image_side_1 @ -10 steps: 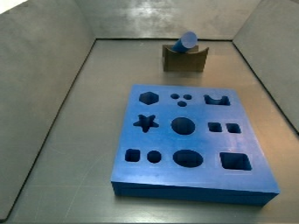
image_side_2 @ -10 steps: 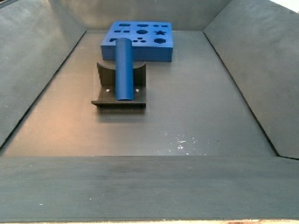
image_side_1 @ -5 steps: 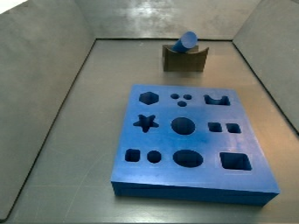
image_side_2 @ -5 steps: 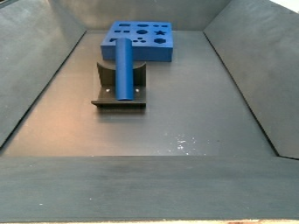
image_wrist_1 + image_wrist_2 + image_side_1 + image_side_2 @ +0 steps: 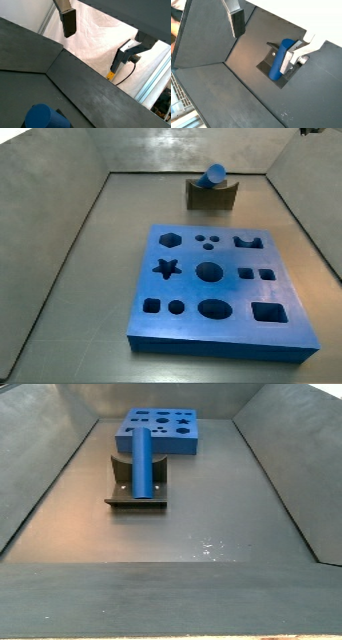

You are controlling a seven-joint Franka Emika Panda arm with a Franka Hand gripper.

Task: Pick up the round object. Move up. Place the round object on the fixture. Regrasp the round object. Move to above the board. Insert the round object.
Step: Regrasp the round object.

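Side views show the smooth blue cylindrical peg (image 5: 140, 464) lying lengthwise in the curved notch of the olive-brown fixture (image 5: 156, 483), which stands on a dark base plate on the matte grey floor (image 5: 201, 514). Seen end-on in a side view, the peg's round face (image 5: 214, 173) sits above the blocky fixture (image 5: 209, 197), at about 12 o'clock from the board (image 5: 221, 293). The board is a flat blue slab pierced with shaped holes: a hexagon, a star, circles, an oval, squares and a notched slot. In a side view the board (image 5: 162, 431) lies beyond the fixture at 12 o'clock, near it but apart. Plain grey walls with a dull sheen enclose the floor.

Both wrist views show the gripper (image 5: 271, 35) well above the floor and clear of the peg, with nothing between its fingers. One finger (image 5: 236, 20) is a flat silver plate with a dark pad; the opposite finger (image 5: 298, 55) shows pale, so the jaws stand wide apart. In a wrist view the peg (image 5: 280, 59) lies across the fixture (image 5: 271, 61) below. In a wrist view the gripper (image 5: 100, 37) frames a white backdrop, and the peg's rounded end (image 5: 43, 116) shows at the edge.
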